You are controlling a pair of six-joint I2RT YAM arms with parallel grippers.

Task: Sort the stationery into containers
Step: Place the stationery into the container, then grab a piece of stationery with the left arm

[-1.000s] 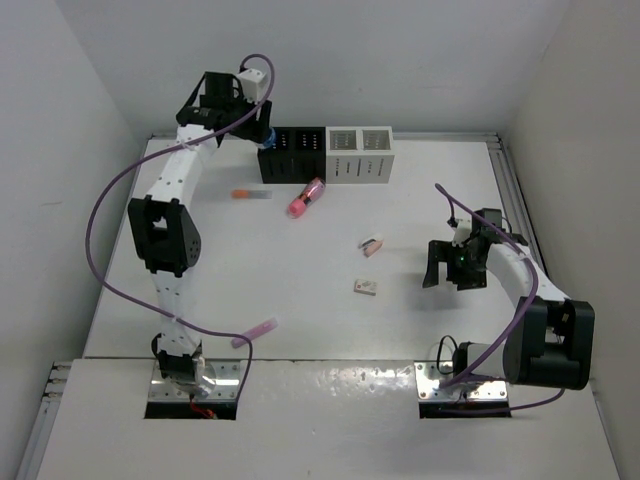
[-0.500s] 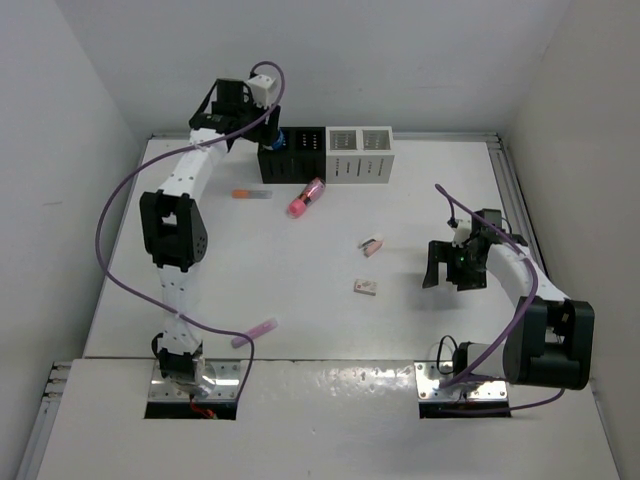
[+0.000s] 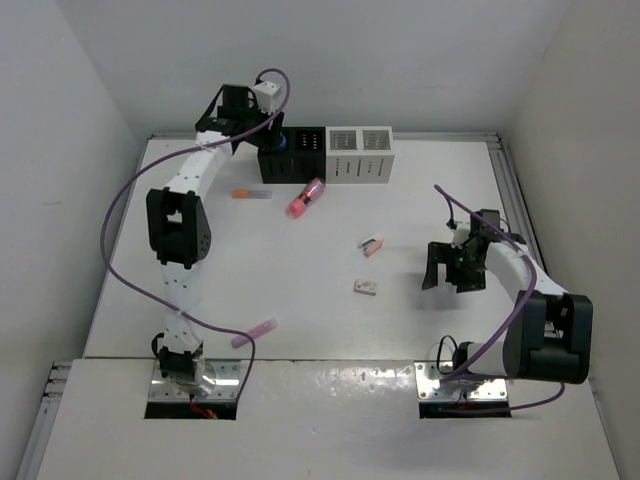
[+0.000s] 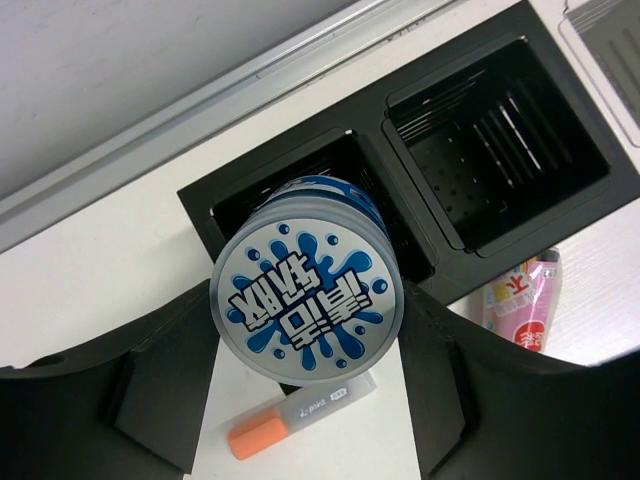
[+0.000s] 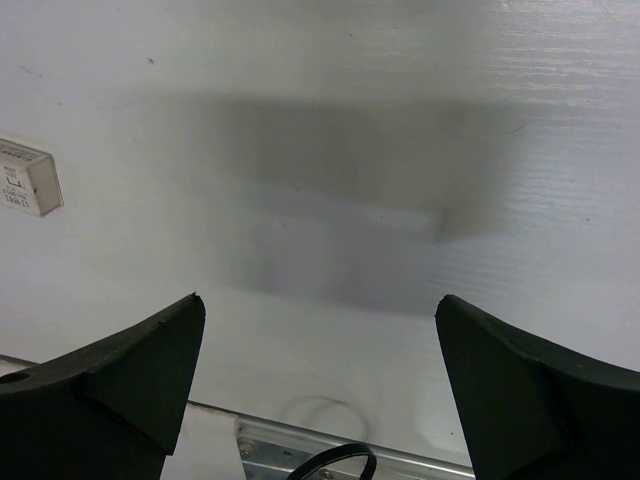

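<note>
1. Far left of the scene: my left gripper pinches the blue-and-white tub across its width.
2. The tub hangs directly over the black organizer's left compartment, axis tilted, printed face up. It's possibly already below the rim, can't tell.
3. My right gripper gapes empty at near right, with an eraser block to its left.

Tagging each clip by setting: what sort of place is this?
Probably a robot lab test cell, not a real desk: a white table boxed in by plain white walls, with the left arm and right arm bolted at its near edge.
</note>
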